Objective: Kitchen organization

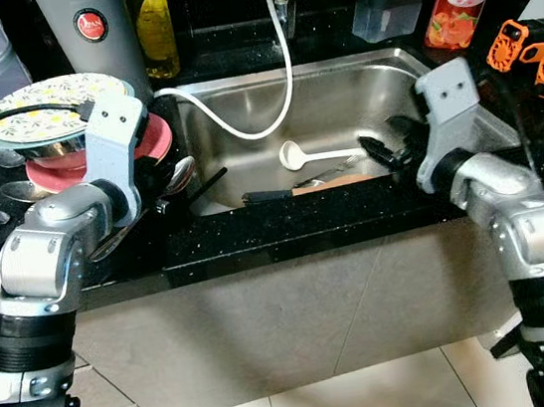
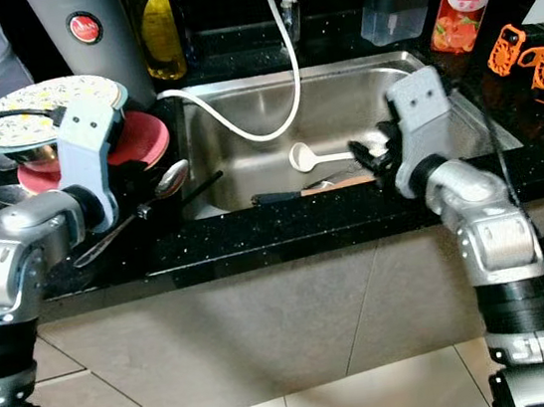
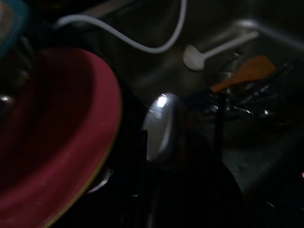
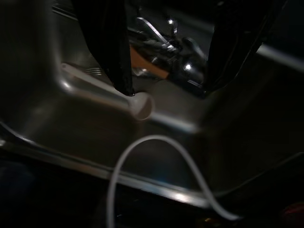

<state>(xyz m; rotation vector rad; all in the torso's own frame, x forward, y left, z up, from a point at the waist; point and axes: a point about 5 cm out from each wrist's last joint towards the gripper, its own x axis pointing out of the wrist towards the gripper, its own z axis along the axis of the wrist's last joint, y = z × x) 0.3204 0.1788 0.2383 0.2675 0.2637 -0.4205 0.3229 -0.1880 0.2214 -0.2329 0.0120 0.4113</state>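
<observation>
Black speckled stone makes up the surface (image 1: 286,232), with a stainless sink (image 1: 243,137) sunk into its middle. Left of the sink stands a stack of dishes: a flowered plate (image 1: 43,98) over a red plate (image 1: 155,139). A white hose (image 1: 281,82) hangs from the tap into the basin.

In the basin, toward its near wall, lie a white ladle (image 1: 311,153), a wooden spatula (image 1: 334,182) and some metal cutlery (image 4: 178,52). The ladle's long axis runs across the sink, bowl toward the left and handle toward the right gripper (image 1: 386,153), whose fingers (image 4: 109,42) are spread apart and empty, poised just over the utensil pile. That arm is plainly the nearer one for the ladle.

The left gripper (image 1: 174,186) sits at the sink's left rim, next to a metal spoon (image 2: 171,180), bowl upward, just beside the red plate.

Room looks tight: the hose droops close to the ladle's bowl, and the near wall crowds the handles.
</observation>
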